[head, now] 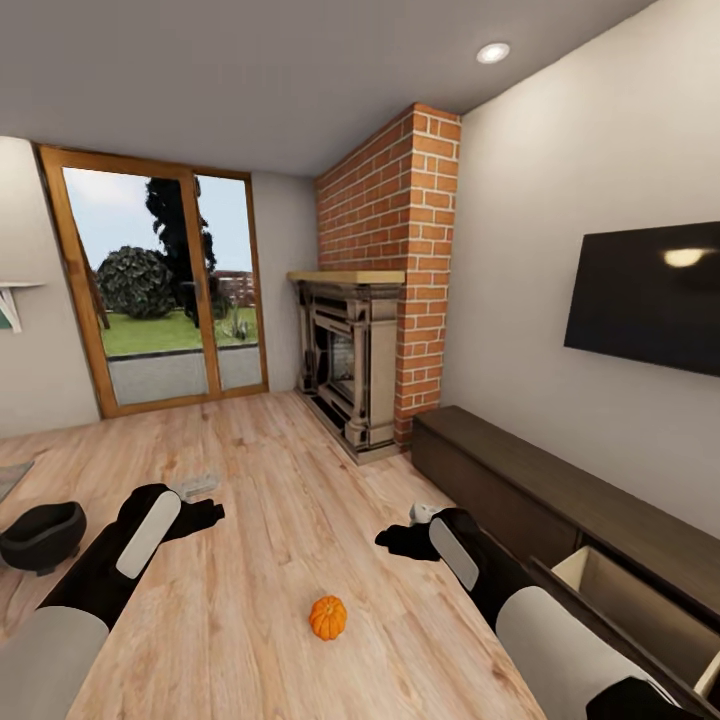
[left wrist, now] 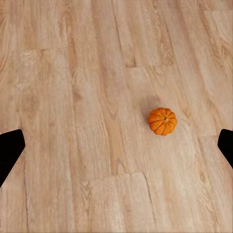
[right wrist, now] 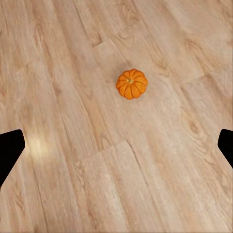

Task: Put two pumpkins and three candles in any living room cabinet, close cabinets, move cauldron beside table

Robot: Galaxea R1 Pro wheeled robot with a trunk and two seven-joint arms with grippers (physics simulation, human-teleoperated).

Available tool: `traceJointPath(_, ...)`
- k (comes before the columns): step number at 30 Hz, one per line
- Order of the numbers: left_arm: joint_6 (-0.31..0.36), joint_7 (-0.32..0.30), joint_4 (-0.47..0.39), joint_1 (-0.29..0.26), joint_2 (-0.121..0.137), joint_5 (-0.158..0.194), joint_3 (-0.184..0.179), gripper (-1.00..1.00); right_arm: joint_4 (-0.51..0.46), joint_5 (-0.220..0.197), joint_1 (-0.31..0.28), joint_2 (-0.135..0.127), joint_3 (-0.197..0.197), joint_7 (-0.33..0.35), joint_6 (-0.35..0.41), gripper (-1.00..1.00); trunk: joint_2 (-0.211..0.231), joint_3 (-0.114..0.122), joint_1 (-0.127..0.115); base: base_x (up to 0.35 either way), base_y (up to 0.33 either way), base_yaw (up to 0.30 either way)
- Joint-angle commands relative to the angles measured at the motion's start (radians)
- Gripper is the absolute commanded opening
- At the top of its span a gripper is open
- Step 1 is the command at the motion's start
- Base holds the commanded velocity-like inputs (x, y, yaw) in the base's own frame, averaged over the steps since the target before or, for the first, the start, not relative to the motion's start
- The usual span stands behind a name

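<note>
One orange ribbed pumpkin (head: 328,617) (left wrist: 162,121) (right wrist: 131,83) sits on the wood floor between my two arms, a little nearer than both grippers. Above the floor, my left gripper (head: 197,517) (left wrist: 116,150) is open and holds nothing. My right gripper (head: 398,541) (right wrist: 116,150) is likewise open and holds nothing. The black cauldron (head: 42,535) stands on the floor at the far left, beside my left arm. Along the right wall runs the dark-brown cabinet (head: 520,470), with one drawer (head: 640,600) pulled out at its near end. Candles and table are out of view.
A stone fireplace (head: 350,370) with a brick chimney (head: 400,250) fills the far corner. A TV (head: 645,295) hangs above the cabinet. Glass doors (head: 160,280) are at the back left.
</note>
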Motion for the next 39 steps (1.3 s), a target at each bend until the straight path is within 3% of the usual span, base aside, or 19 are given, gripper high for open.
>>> traceJointPath(1,0.0,0.01,-0.001,-0.001,0.001,0.01,-0.003,1.0,-0.001,-0.01,-0.001,0.0,0.004,-0.011,0.002,1.0,-0.001,-0.003,0.0,0.175,0.236,0.0)
traceJointPath(10,0.0,0.01,-0.001,-0.001,0.001,0.01,-0.003,1.0,-0.002,-0.008,-0.001,0.003,0.008,-0.013,-0.001,1.0,-0.001,-0.018,0.0,0.086,0.252,0.0)
traceJointPath(16,0.0,0.01,-0.002,-0.001,0.0,0.01,-0.003,1.0,-0.003,-0.008,-0.001,0.003,0.012,-0.013,-0.054,1.0,-0.001,-0.028,0.0,0.009,0.126,0.0)
traceJointPath(27,0.0,0.01,-0.001,-0.001,-0.012,0.01,-0.003,1.0,-0.003,-0.008,-0.001,0.004,0.012,-0.013,-0.065,1.0,-0.001,-0.046,0.0,-0.013,-0.094,0.0)
traceJointPath(39,0.0,0.01,-0.002,-0.001,-0.013,0.01,-0.003,1.0,-0.005,-0.009,-0.001,0.005,0.014,-0.013,-0.066,1.0,-0.001,-0.066,0.0,0.281,-0.033,0.0)
